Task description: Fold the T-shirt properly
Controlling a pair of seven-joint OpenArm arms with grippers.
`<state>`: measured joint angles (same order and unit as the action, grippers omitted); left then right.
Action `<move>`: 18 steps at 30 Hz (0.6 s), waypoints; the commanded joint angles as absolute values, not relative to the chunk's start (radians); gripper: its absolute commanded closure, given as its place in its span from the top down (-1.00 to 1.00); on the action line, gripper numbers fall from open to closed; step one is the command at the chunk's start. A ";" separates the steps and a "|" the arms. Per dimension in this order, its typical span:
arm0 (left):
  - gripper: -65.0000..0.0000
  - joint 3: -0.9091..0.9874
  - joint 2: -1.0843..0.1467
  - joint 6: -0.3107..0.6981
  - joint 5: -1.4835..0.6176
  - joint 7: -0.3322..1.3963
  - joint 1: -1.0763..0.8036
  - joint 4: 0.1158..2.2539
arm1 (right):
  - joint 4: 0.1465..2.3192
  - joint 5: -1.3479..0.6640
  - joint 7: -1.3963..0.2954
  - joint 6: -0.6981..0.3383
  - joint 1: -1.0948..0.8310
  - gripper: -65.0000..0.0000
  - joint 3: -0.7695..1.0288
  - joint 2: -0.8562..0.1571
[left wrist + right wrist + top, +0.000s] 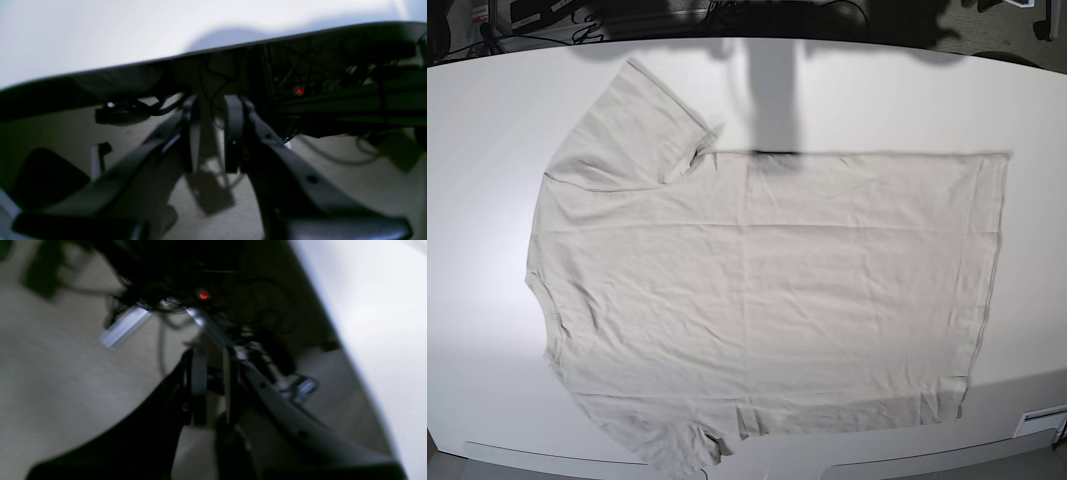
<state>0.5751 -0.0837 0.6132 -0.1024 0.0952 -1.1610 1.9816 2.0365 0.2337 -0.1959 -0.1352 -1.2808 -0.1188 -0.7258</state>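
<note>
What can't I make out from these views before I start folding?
- T-shirt: base view only. Its near sleeve is cut off by the bottom edge.
- Arms: absent from the base view, so their place over the table is unknown.
- Left tool and right tool: wrist views blurred and dark, showing floor and table underside, no shirt.

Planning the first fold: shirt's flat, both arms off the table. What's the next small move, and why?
Probably bring both claws over the table toward the shirt's far long edge. The shirt lies spread flat, collar toward the base view's left, hem toward its right, no fold made. The left claw and right claw hang beside the table over the floor, each with a narrow gap and holding nothing.
</note>
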 commanded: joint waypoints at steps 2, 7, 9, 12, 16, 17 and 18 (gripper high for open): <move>-0.60 0.581 -0.106 0.613 -0.113 0.080 -1.183 2.005 | 2.073 0.265 -0.191 -0.089 -1.297 -0.70 -0.117 -0.759; -0.60 0.581 -0.168 0.611 -0.075 0.070 -1.176 2.031 | 2.118 0.350 -0.226 0.010 -1.297 -0.70 -0.117 -0.809; -0.60 0.581 -0.204 0.609 -0.029 0.059 -1.174 2.052 | 2.128 0.399 -0.237 0.044 -1.296 -0.70 -0.117 -0.831; -0.60 0.581 -0.264 0.591 0.030 0.047 -1.169 2.088 | 2.139 0.466 -0.252 0.077 -1.294 -0.70 -0.117 -0.866; -0.60 0.581 -0.339 0.588 0.118 0.022 -1.127 2.114 | 2.141 0.484 -0.300 0.084 -1.273 -0.70 -0.117 -0.914; -0.60 0.581 -0.353 0.588 0.147 -0.002 -1.110 2.114 | 2.141 0.483 -0.311 0.084 -1.262 -0.70 -0.117 -0.925; -0.60 0.581 -0.364 0.587 0.174 -0.025 -1.091 2.114 | 2.141 0.484 -0.325 0.084 -1.251 -0.70 -0.117 -0.930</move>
